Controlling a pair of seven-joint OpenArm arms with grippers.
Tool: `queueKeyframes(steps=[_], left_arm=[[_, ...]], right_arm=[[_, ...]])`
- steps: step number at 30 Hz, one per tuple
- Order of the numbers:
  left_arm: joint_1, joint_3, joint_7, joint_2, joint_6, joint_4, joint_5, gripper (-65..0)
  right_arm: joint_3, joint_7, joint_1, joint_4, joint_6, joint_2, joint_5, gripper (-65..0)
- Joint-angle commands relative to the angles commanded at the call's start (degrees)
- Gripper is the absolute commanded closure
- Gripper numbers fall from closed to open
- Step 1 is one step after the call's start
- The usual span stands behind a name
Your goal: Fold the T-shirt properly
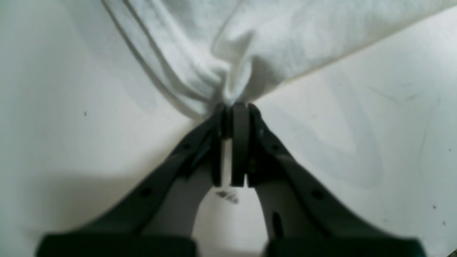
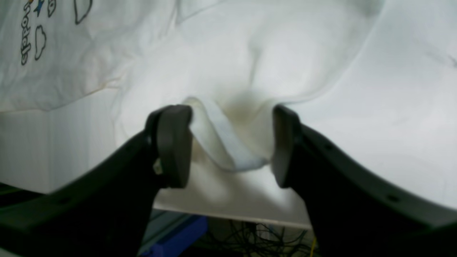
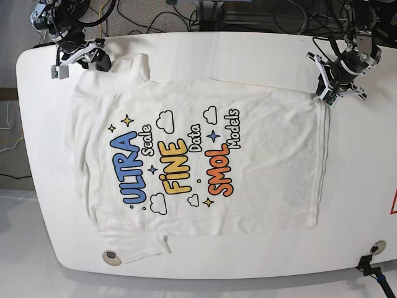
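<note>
The white T-shirt (image 3: 198, 155) lies flat and print-up on the white table (image 3: 363, 186), with its "ULTRA FINE SMOL" print in the middle. My left gripper (image 3: 327, 93) is at the shirt's far right corner. In the left wrist view my left gripper (image 1: 234, 107) is shut on a bunched corner of the T-shirt (image 1: 250, 43). My right gripper (image 3: 101, 61) is at the far left sleeve. In the right wrist view my right gripper (image 2: 228, 146) is open, and a raised fold of the T-shirt's (image 2: 250, 53) hem lies between the jaws.
Cables (image 3: 186, 15) hang beyond the table's far edge. A round grommet (image 3: 110, 255) sits near the front left edge and a black fitting (image 3: 374, 257) at the front right. A blue object (image 2: 178, 239) and wires show below the table edge by my right gripper.
</note>
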Motion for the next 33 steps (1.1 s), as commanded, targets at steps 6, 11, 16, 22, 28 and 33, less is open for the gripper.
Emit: queueKeyframes(steps=[6, 11, 16, 22, 28, 33], left_arm=[[0.0, 0.0, 0.0, 0.0, 0.0, 0.0, 0.0, -2.0], [0.0, 0.0, 0.0, 0.0, 0.0, 0.1, 0.0, -2.0], [0.0, -0.1, 0.0, 0.0, 0.0, 0.4, -0.1, -2.0], [2.6, -0.1, 0.0, 0.2, 0.0, 2.5, -0.1, -2.0], [8.2, -0.1, 0.0, 0.4, 0.0, 6.9, -0.3, -2.0], [11.9, -0.3, 0.0, 1.1, 0.0, 8.4, -0.3, -2.0]], right_arm=[[0.0, 0.0, 0.0, 0.0, 0.00, 0.0, 0.0, -9.1], [-0.1, 0.0, 0.0, 0.2, 0.00, 0.0, 0.0, 0.0], [-0.1, 0.0, -1.8, 3.4, 0.00, -0.1, 0.0, 0.0], [0.0, 0.0, -5.8, 8.7, 0.00, -2.0, 0.0, 0.0], [-0.1, 0.0, -9.4, 8.8, 0.00, -2.8, 0.0, 0.0], [0.0, 0.0, -12.5, 8.9, 0.00, -2.9, 0.1, 0.0]])
